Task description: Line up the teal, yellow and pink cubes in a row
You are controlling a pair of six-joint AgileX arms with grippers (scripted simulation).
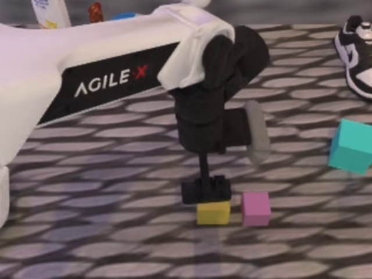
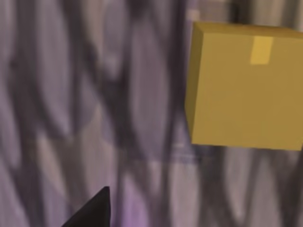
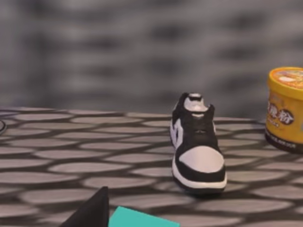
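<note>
The yellow cube (image 1: 213, 213) rests on the table near the front middle, and the smaller pink cube (image 1: 256, 208) stands just to its right with a narrow gap between them. My left gripper (image 1: 206, 190) hangs open directly behind the yellow cube and holds nothing. The left wrist view shows that yellow cube (image 2: 246, 85) apart from one dark fingertip (image 2: 97, 210). At the table's right edge sits the large teal cube (image 1: 350, 146). My right arm is outside the top view. Its wrist view shows one fingertip (image 3: 97, 210) beside a corner of the teal cube (image 3: 142, 218).
A black-and-white sneaker (image 1: 356, 52) lies at the back right, beyond the teal cube, and also shows in the right wrist view (image 3: 196, 146). A yellow can (image 3: 285, 109) stands beside it. A white bottle (image 1: 49, 13) and a red object (image 1: 96, 11) stand at the back left.
</note>
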